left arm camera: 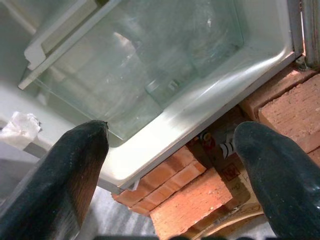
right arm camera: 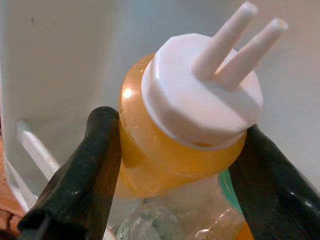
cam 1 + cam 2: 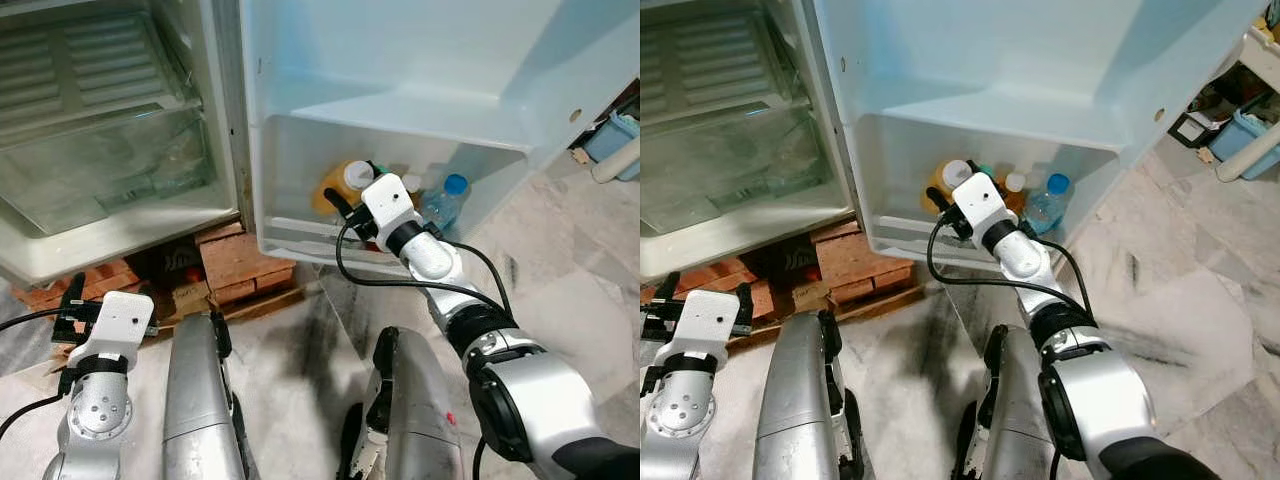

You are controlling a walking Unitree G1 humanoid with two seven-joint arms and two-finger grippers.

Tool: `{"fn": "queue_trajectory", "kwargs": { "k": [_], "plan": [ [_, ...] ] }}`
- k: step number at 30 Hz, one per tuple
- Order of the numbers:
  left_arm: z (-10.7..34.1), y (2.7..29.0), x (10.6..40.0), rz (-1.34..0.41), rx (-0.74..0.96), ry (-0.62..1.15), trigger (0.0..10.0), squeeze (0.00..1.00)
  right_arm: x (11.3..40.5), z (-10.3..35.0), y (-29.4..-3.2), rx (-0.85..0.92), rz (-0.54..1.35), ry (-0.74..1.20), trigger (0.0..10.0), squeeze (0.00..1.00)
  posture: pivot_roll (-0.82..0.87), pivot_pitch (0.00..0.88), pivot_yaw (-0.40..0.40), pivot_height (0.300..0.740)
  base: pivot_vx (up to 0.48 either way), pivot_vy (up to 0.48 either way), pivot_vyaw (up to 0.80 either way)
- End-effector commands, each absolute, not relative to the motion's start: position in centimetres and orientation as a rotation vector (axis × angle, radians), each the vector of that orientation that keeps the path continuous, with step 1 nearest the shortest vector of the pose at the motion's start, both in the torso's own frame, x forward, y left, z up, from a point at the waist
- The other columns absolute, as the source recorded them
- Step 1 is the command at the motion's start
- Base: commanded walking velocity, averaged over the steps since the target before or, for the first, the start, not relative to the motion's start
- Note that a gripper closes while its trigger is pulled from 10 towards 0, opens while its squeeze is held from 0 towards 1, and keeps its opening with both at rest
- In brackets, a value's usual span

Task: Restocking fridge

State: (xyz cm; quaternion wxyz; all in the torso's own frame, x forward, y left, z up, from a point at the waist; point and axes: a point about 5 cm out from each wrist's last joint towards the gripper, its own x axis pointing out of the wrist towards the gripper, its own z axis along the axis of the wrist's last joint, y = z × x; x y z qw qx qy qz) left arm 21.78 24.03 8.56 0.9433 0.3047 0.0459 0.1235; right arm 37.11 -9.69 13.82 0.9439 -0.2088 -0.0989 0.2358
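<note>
An orange sauce bottle (image 2: 160,155) with a white twin-nozzle cap (image 2: 200,95) stands at the left end of the fridge door shelf (image 3: 300,232). My right gripper (image 2: 175,150) reaches into that shelf, with one black finger on each side of the bottle just under the cap, shut on it. From the head the bottle (image 3: 334,186) shows partly behind the right gripper (image 3: 352,192). My left gripper (image 1: 170,150) hangs low at the left, open and holding nothing, in front of the fridge's clear crisper drawer (image 1: 150,75).
A blue-capped water bottle (image 3: 444,200) and a small white-capped bottle (image 3: 412,184) stand in the same door shelf. The fridge rests on red bricks (image 3: 236,264). A blue bin (image 3: 610,136) sits at the far right on the marble floor (image 3: 580,300).
</note>
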Motion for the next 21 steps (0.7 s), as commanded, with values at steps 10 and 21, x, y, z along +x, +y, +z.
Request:
{"fn": "queue_trajectory", "kwargs": {
  "k": [10, 21],
  "plan": [
    [9.1, 23.7, 19.2, 0.244, 0.621, 0.112, 10.0, 0.00, 37.6, 13.6, -7.6, -0.415, 0.381, -0.139, 10.0, 0.00, 0.21, 0.276, -0.094, 0.503, 0.000, 0.000, 0.00],
    [9.9, 23.8, 14.5, 0.266, 0.630, 0.193, 10.0, 0.00, 37.9, 13.3, -6.6, -0.465, 0.369, -0.056, 10.0, 0.00, 0.27, 0.395, -0.115, 0.503, 0.000, 0.000, 0.00]
  ]
}}
